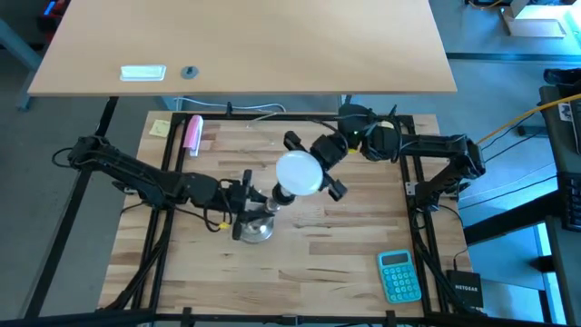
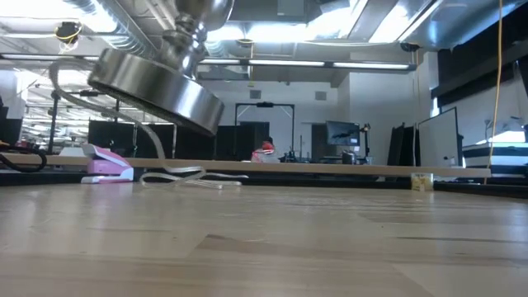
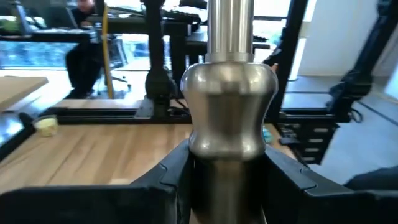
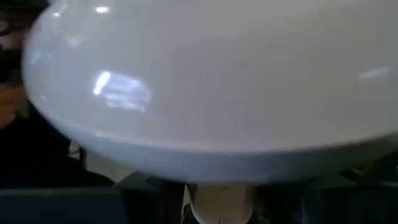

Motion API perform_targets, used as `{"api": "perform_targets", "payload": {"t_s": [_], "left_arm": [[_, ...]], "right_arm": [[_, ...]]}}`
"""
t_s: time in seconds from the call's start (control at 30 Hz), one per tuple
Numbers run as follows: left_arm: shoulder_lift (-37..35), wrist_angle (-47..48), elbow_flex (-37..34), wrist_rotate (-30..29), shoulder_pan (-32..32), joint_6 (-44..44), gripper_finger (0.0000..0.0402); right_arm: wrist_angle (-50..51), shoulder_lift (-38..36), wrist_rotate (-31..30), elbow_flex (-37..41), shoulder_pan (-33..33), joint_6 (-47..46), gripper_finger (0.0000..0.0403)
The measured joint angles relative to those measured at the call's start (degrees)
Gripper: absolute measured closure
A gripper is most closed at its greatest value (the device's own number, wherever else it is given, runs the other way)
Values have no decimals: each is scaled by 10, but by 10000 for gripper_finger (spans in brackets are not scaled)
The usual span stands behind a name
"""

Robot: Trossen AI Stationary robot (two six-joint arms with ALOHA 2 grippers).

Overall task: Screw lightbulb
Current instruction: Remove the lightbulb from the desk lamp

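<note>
The right gripper is holding the lightbulb, whose long axis is slanting neck-first down toward the socket stand, which the left gripper is clamping by its stem and lifting tilted; NETGEAR is showing on a black box right of the stand.

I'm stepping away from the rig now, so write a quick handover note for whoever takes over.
Left gripper: shut on the metal lamp stand, held tilted with its base off the table.
Right gripper: holding the lightbulb by its neck, neck pointing at the stand's top.
Done: both parts picked up and brought together.
Left: whether the neck is already threaded in cannot be seen; finish screwing, set the stand down, release.
</note>
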State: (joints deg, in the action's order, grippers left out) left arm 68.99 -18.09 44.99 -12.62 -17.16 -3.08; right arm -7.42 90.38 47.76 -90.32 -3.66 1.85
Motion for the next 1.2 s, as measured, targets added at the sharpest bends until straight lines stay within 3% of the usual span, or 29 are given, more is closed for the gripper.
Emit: {"api": "perform_targets", "payload": {"t_s": [0.1, 0.33, 0.43, 0.67, 0.8, 0.97, 1.1, 1.2], "left_arm": [[0, 2, 0, -37, -2, -3, 280], [-1, 9, 0, -171, -4, -1, 280], [-1, 14, 0, -245, -14, -4, 280], [-1, 11, 0, -395, -32, 4, 280], [-1, 11, 0, -491, -36, -12, 280], [-1, 11, 0, -573, -39, -13, 280], [-1, 10, 0, -583, -38, -14, 280], [-1, 11, 0, -583, -38, -14, 280]], "right_arm": [[2, 0, -34, 0, -1, -27, 238], [58, -8, -151, 1, -3, -33, 51], [132, -39, -224, 1, -8, -32, 14], [313, -116, -464, 1, -9, 12, 53], [333, -119, -512, 17, -9, 12, 72], [145, -91, -508, 93, -9, 9, 86], [-46, -55, -513, 105, -9, -16, 89], [-132, -14, -516, 98, -9, -17, 88]]}}
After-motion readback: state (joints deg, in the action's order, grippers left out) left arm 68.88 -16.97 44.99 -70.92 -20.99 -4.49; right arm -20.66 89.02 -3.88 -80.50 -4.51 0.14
